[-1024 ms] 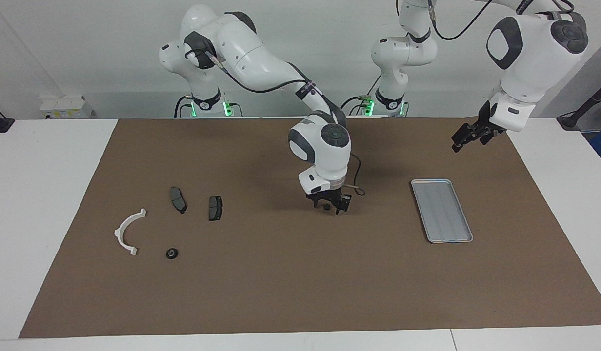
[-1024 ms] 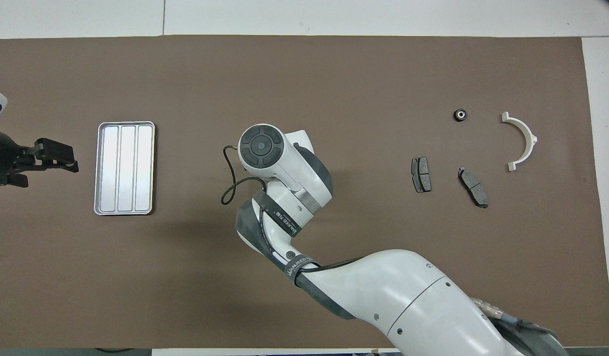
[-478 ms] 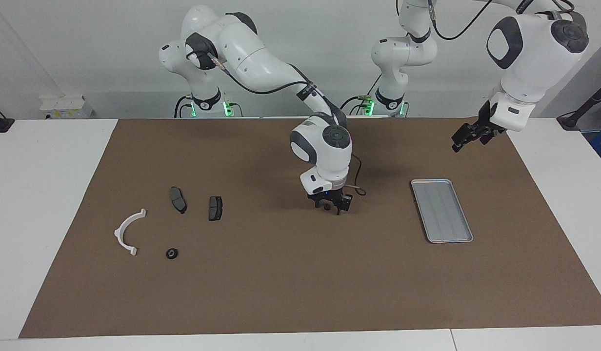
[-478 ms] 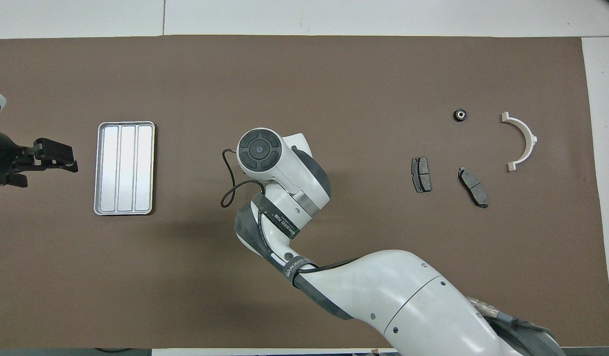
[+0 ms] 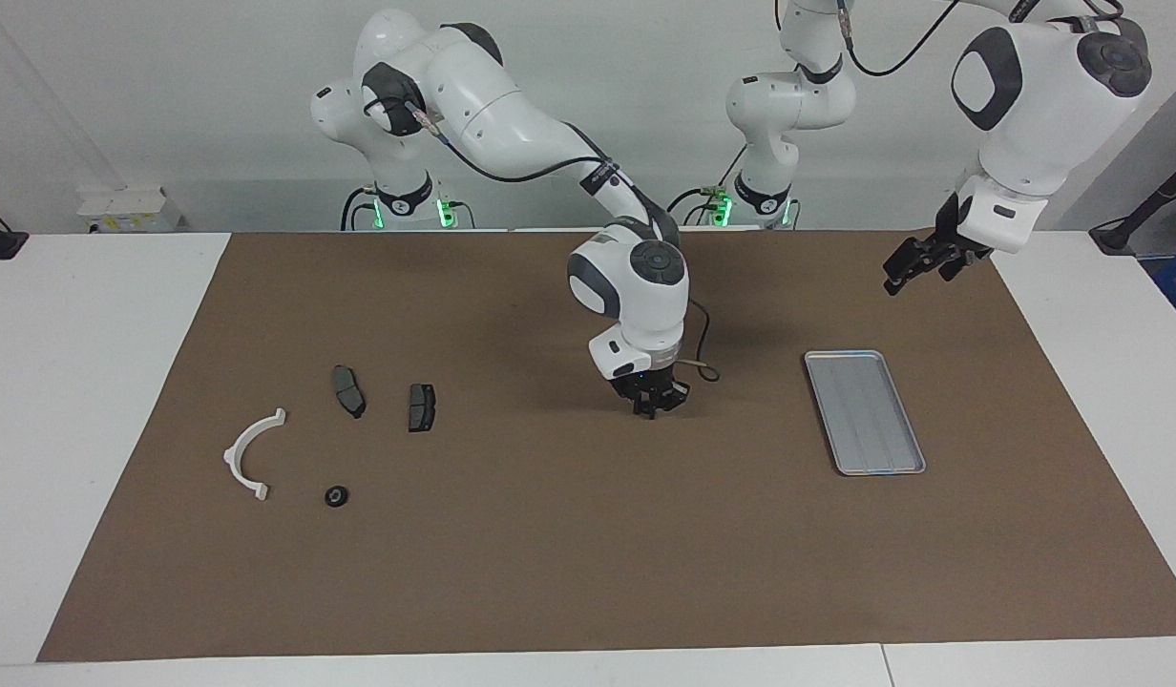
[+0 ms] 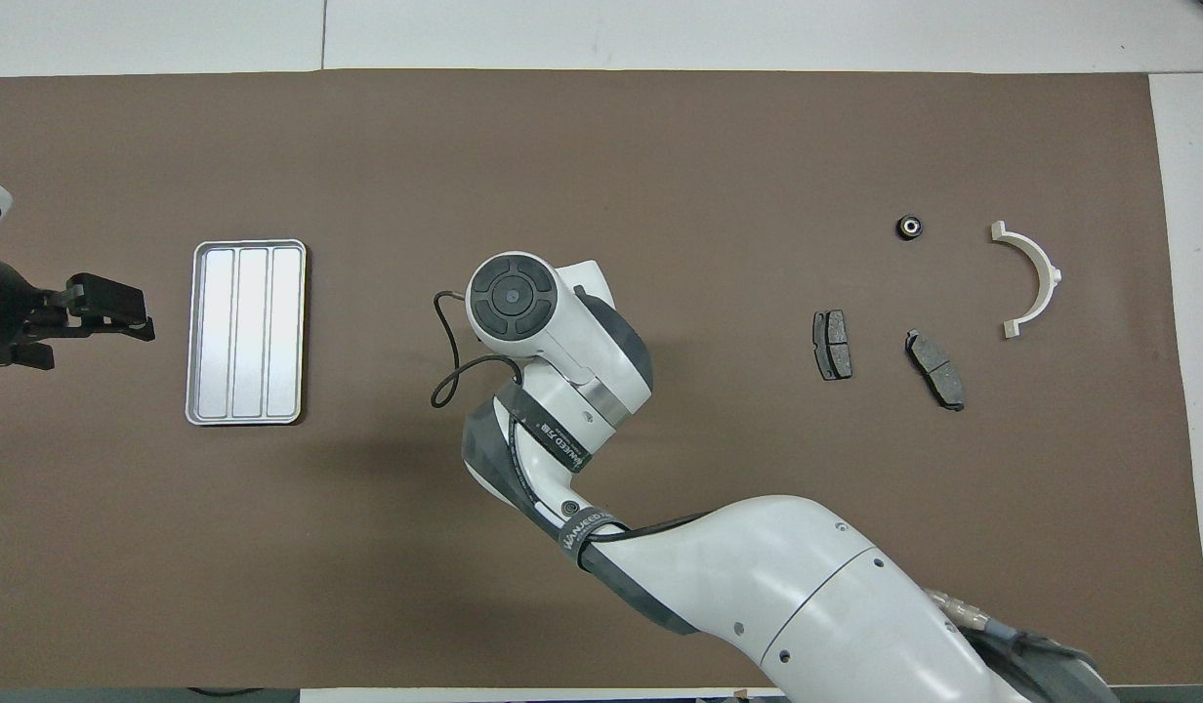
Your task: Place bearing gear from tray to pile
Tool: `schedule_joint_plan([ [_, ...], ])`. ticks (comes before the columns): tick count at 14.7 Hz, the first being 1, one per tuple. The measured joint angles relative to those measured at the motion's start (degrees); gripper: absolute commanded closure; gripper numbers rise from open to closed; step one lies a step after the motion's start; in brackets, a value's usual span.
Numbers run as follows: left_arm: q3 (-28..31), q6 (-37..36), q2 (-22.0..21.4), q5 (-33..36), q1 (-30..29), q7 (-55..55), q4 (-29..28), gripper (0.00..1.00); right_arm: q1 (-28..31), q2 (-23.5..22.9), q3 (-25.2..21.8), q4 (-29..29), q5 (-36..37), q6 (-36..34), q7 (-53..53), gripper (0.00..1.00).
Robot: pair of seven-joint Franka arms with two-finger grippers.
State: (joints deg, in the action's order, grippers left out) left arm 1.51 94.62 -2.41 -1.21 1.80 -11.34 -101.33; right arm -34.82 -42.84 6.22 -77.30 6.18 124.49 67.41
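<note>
Right hand (image 5: 650,412) sits pinched shut mid-counter, apparently on a small gear; tray (image 5: 865,412) empty, pile (image 5: 349,393) delivery remains; left hand (image 5: 917,265) waits open.

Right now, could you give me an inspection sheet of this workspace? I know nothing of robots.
Surface: brown mat lying flat on a white table.
Job's things: tray bare, toward the left arm's end; toward the right arm's end lie a white bracket, two dark pads and a small black ring.
Clutter: nothing seen.
Grippers: right gripper shut, low at the mat's middle; whether it holds anything is hidden. Left gripper open, empty, waiting over the mat's edge.
Cables: black cable loop at the right wrist.
Surroundings: white wall; white box.
</note>
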Motion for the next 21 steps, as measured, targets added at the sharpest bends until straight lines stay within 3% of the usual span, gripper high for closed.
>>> schedule_joint_plan([
  [5, -0.1, -1.1, -0.1, 0.0, 0.0, 0.1, 1.3, 0.00, 0.0, 0.0, 0.0, 0.1, 0.0, -0.4, -0.2, 1.00],
  [8, -0.1, -1.1, -0.1, 0.0, 0.0, 0.1, 1.4, 0.00, 1.7, 0.2, -0.3, 2.6, 0.0, -8.2, -5.7, 1.00],
  [11, -0.1, -1.1, -0.1, 0.0, 0.0, 0.1, 1.4, 0.00, 7.6, 2.0, -0.2, 8.6, 0.0, -18.7, -19.4, 1.00],
  [14, 0.0, -1.1, -0.1, 0.0, 0.0, 0.1, 1.4, 0.00, 14.6, 5.8, -0.1, 10.2, -0.1, -23.7, -35.3, 1.00],
  [18, 0.0, -1.1, -0.1, 0.0, 0.0, 0.1, 1.4, 0.00, 22.6, 7.5, -0.1, 9.9, -0.1, -24.9, -55.1, 1.00],
  [21, 0.0, -1.1, -0.1, 0.0, 0.0, 0.1, 1.4, 0.00, 29.1, 7.7, -0.1, 5.6, -0.1, -19.2, -66.2, 1.00],
])
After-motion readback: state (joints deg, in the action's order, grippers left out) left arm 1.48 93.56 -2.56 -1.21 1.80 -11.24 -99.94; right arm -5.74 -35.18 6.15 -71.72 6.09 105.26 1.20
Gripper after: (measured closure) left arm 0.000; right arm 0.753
